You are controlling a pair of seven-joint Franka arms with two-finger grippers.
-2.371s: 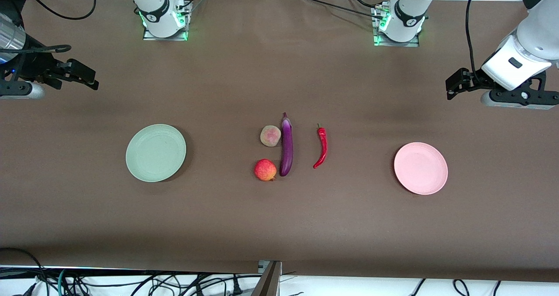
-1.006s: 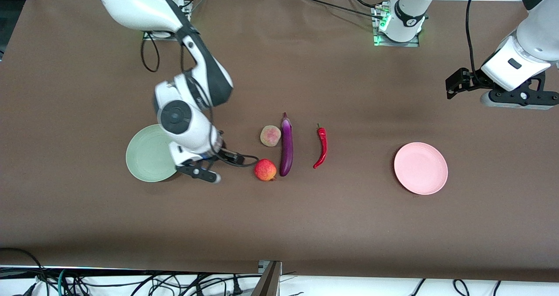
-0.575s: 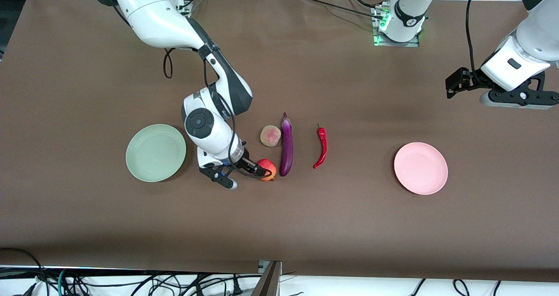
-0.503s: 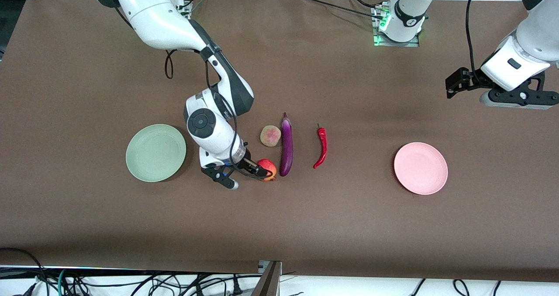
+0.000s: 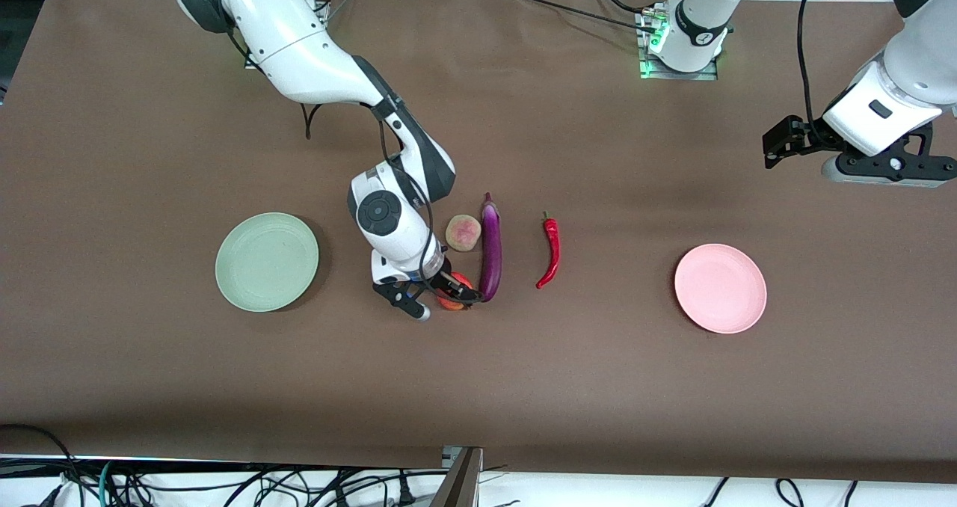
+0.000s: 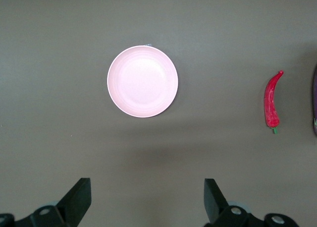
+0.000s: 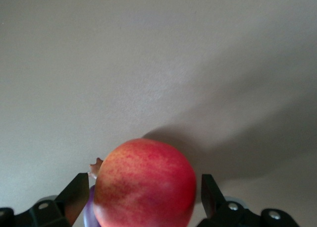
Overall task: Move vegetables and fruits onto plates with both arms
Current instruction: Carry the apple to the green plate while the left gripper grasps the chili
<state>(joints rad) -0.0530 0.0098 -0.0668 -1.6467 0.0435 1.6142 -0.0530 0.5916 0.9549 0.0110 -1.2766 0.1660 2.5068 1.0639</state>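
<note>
The round red-orange fruit [image 5: 451, 302] lies on the table beside the eggplant's [image 5: 490, 249] nearer end. My right gripper [image 5: 456, 292] is down over it, open, one finger on each side with small gaps; the right wrist view shows the fruit [image 7: 146, 182] between the fingers [image 7: 77, 197] and a bit of purple eggplant [image 7: 90, 209]. The peach [image 5: 463, 232] and red chili [image 5: 550, 251] lie beside the eggplant. The green plate [image 5: 267, 262] and pink plate [image 5: 720, 289] are bare. My left gripper [image 5: 774, 148] waits open in the air at the left arm's end of the table.
The left wrist view shows the pink plate [image 6: 142, 81], the chili [image 6: 272, 102] and the eggplant's edge [image 6: 315, 103] below the open left gripper [image 6: 147, 199]. Brown cloth covers the table. Cables hang along the nearer table edge.
My right arm swung in from the right arm's end of the table, passed the green plate and came down with its fingers on both sides of the red-orange fruit. The left arm has not moved.
</note>
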